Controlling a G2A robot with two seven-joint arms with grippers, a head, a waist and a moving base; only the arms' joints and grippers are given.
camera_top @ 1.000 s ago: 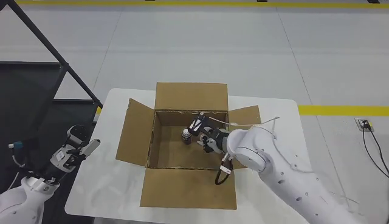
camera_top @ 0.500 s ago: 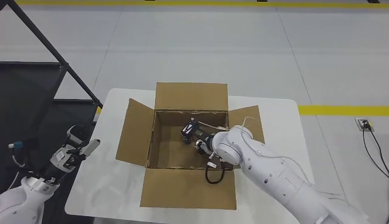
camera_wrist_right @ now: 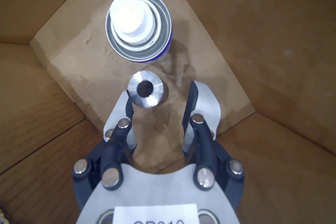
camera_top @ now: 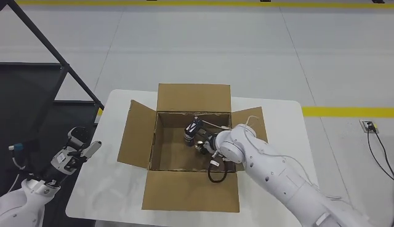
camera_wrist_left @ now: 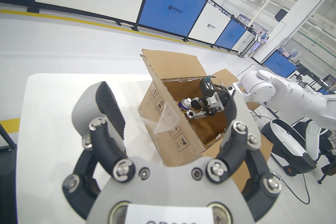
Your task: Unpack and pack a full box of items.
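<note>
There is one cardboard box (camera_top: pixel 191 191), one spray can (camera_wrist_right: pixel 138 25), one small metal cylinder (camera_wrist_right: pixel 145 92) and one table (camera_top: pixel 117 190).

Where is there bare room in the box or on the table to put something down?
The box floor is bare between the can and the left wall; the table is bare beside the left flap. Crowded around the can, with the metal cylinder and right gripper close by.
</note>
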